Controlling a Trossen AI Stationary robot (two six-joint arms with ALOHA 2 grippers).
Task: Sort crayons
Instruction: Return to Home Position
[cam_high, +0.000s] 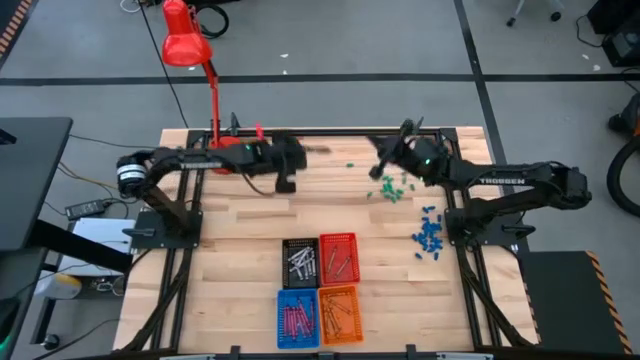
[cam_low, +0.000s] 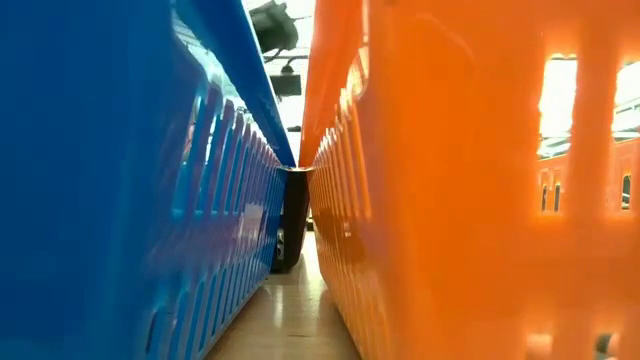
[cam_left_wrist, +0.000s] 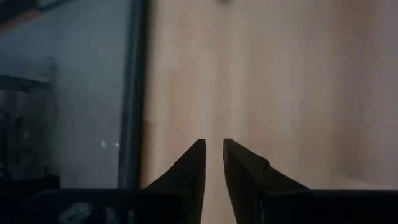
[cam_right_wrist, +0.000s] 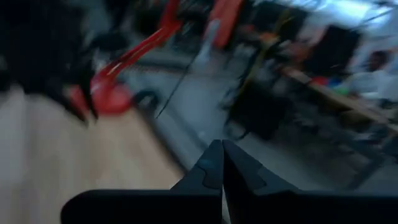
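1. The left arm reaches from its base on the table's left edge across the back of the table. Its forearm runs roughly level and the wrist is bent down.
2. The left gripper (cam_high: 286, 182) is over bare wood near the back centre. Its fingers (cam_left_wrist: 245, 167) have a narrow gap between them and hold nothing.
3. The right arm mirrors this from the right edge, with the elbow out toward that edge and the forearm angled to the back centre.
4. The right gripper (cam_high: 380, 166) is raised and tilted up, looking off the table into the room. Its tips are pressed together and hold nothing.
5. The two grippers are well apart, and both are well clear of the baskets.
6. The crayons (cam_high: 300, 264) all lie in four baskets set in a two-by-two block at front centre: the black basket (cam_high: 285, 262), red basket (cam_high: 338, 236), blue basket (cam_high: 281, 318) and orange basket (cam_high: 355, 315). I see no loose crayons on the wood.
7. The low view looks down the slot between the blue and orange walls, with the black basket at the far end.
8. The green pieces (cam_high: 392, 189) and blue pieces (cam_high: 428, 236) are scattered on the right half of the table. The red lamp (cam_high: 186, 45) is clamped at back left.
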